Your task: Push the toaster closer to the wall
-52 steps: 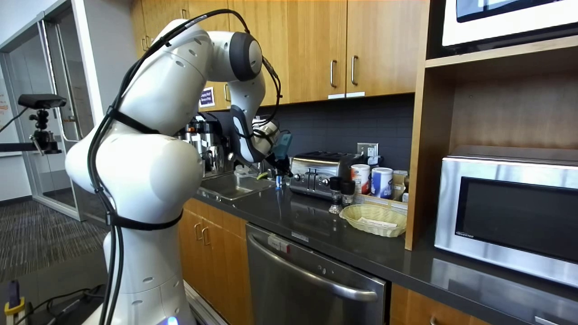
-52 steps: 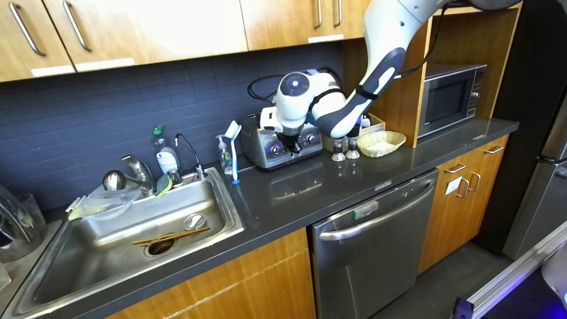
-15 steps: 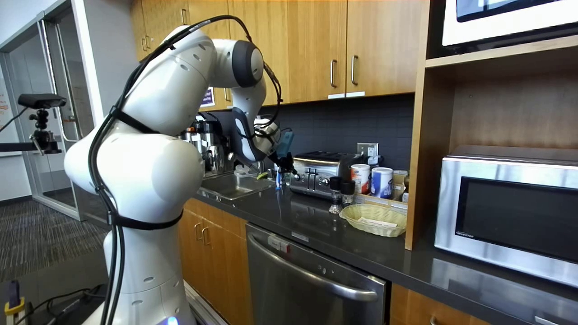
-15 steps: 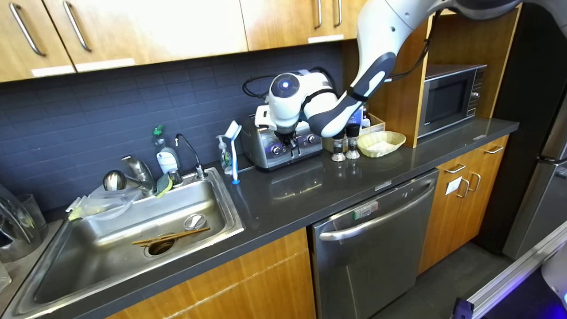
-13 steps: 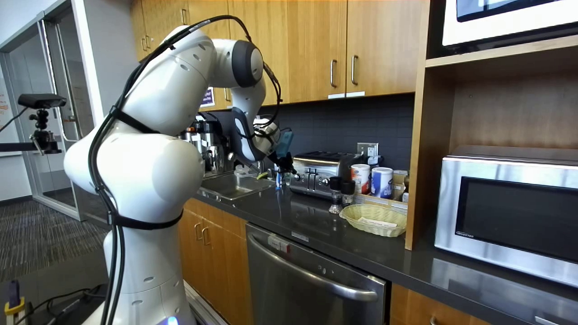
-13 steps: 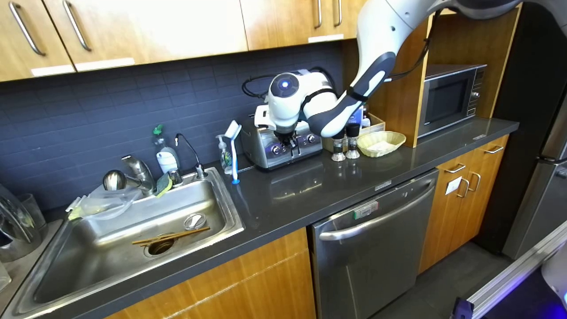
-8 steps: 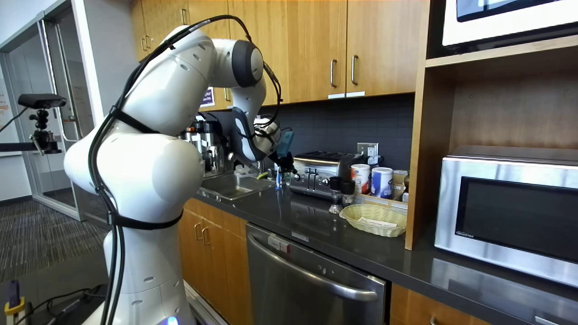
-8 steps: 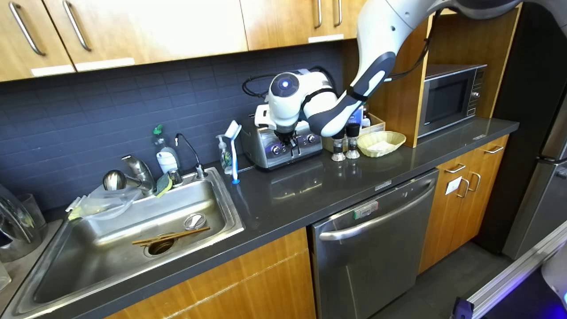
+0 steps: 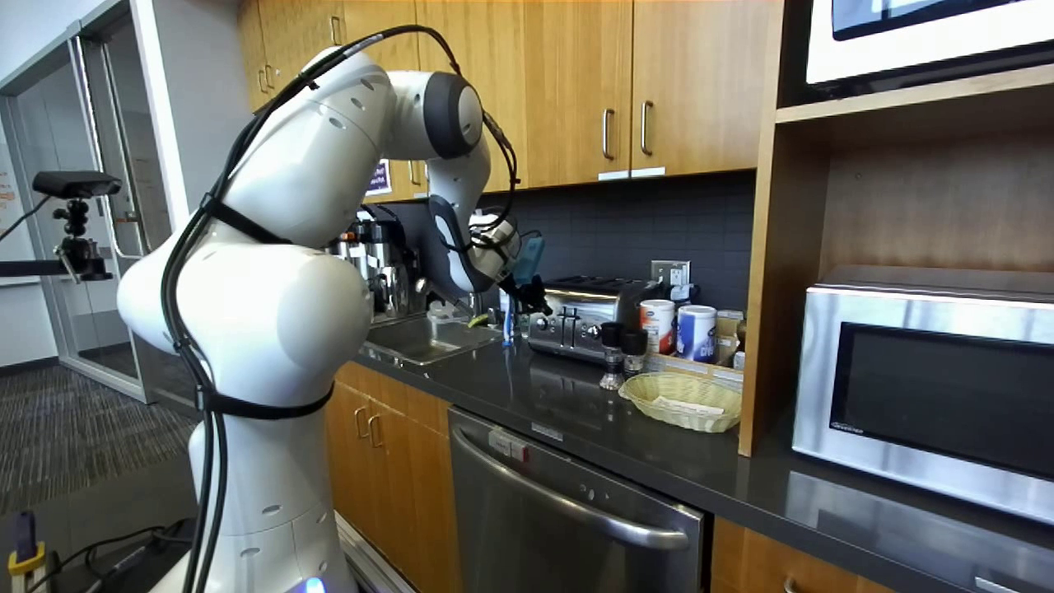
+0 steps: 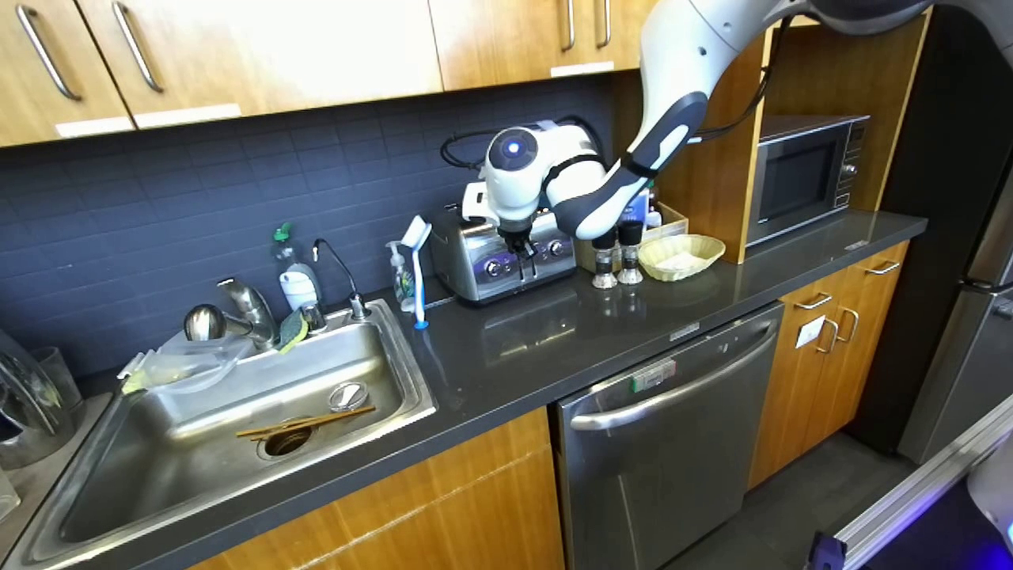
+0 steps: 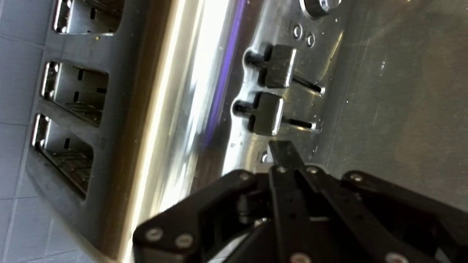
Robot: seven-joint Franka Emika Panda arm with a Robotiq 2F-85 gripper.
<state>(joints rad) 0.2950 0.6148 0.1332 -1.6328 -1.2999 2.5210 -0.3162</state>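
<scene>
The silver toaster (image 9: 545,336) stands on the dark counter against the backsplash side, and also shows in an exterior view (image 10: 453,257). Its top slots, shiny front and two levers (image 11: 268,114) show in the wrist view. The dark grey tiled wall (image 10: 237,190) is behind it; tiles of the wall (image 11: 22,84) show past its back edge. My gripper (image 11: 283,153) has its fingers together with nothing visible between them. In both exterior views the gripper (image 10: 522,247) is at the toaster's front, near the levers. Whether the fingertips touch the toaster cannot be told.
Two grinders (image 10: 604,267), a wicker basket (image 10: 669,271) and canisters (image 9: 697,333) stand beside the toaster. A dish brush (image 10: 419,277), soap bottle (image 10: 402,281) and the sink (image 10: 411,380) are on its other side. Wooden cabinets (image 9: 580,91) hang above.
In the last half second my gripper has moved slightly up and toward the toaster's front. The gripper also shifted slightly over the earlier seconds. The toaster shows no visible movement.
</scene>
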